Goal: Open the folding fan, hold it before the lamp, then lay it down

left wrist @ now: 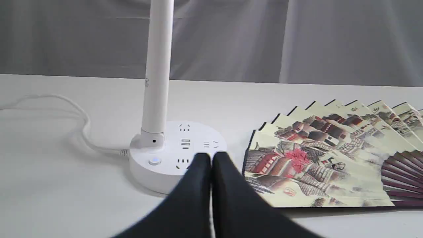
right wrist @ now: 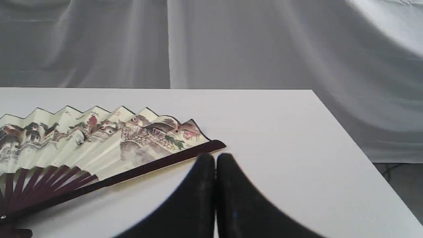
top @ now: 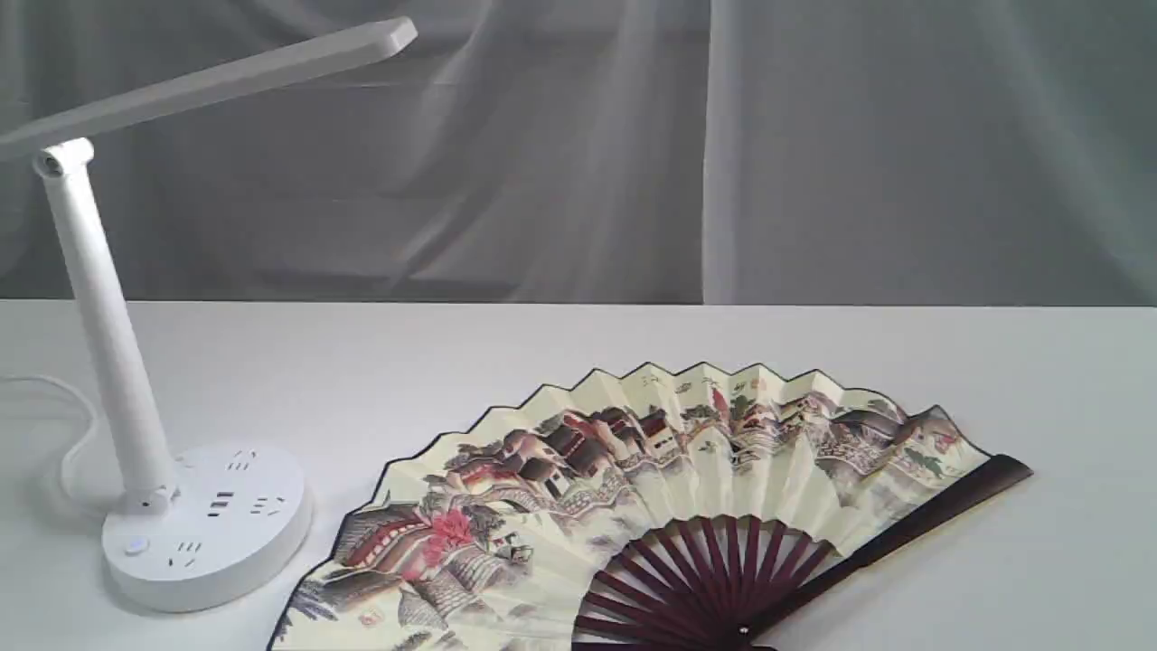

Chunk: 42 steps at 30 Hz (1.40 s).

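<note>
Left gripper [left wrist: 211, 157] closed, both black fingers [left wrist: 195, 188] pressed together with nothing between them. Just beyond its tips, the round base [left wrist: 165, 175] of the lamp [left wrist: 158, 66], topped with sockets and a small button. Slim white post rising from the base's edge and out of the wrist camera's frame. White cord [left wrist: 82, 122] looping away from the base across the white table [left wrist: 49, 185], on the side away from the right gripper. Toward the right gripper's side, close beside the base but apart from it, the folding fan [left wrist: 317, 158], spread open and lying flat on the table, painted side up, with red blossoms and village roofs on cream pleats.

Right gripper [right wrist: 215, 158] closed as well, fingers [right wrist: 238, 198] tip to tip and empty. Just ahead of its tips, the far end of the fan's dark outer guard [right wrist: 158, 163]. Tips and guard do not touch. Beyond the guard, toward the left gripper's side, the pleated leaf and purple-brown ribs [right wrist: 43, 181] converging on the pivot.

Seen from the exterior camera, the fan open nearly to a half circle, pivot at the near edge of the frame. Lamp head [top: 226, 77], a long flat bar, tilted upward above the table and reaching toward the fan's side. Pale draped cloth [top: 813, 136] behind the table.
</note>
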Available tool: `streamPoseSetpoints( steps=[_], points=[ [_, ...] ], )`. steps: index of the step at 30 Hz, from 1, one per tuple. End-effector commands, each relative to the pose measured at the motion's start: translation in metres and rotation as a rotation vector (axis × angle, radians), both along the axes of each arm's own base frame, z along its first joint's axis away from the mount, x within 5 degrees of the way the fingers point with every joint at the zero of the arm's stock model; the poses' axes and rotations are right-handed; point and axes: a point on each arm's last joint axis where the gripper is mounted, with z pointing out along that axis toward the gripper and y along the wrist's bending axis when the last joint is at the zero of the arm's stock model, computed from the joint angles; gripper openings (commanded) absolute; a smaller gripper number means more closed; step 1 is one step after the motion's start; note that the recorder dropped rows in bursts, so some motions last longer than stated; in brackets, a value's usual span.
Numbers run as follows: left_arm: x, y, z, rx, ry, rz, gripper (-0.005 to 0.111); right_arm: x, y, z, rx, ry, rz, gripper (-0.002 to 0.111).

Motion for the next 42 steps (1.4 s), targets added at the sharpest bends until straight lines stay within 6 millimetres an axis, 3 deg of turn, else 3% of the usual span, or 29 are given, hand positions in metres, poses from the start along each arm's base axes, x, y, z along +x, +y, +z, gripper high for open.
streamPoseSetpoints(
  steps=[1, 29, 42],
  points=[
    [-0.0001, -0.0004, -0.0005, -0.015, -0.005, -0.005, 0.000, -0.0002, 0.0000, -0.0009, -0.004, 0.002, 0.001, 0.000],
    [-0.0001, -0.0004, -0.0005, -0.012, -0.005, -0.005, 0.000, -0.0002, 0.0000, -0.0007, -0.003, -0.001, 0.001, 0.000],
    [0.0006, 0.0072, -0.0005, -0.012, -0.006, 0.132, 0.000, 0.0000, 0.0028, -0.0006, -0.003, -0.002, 0.050, 0.000]
  ],
)
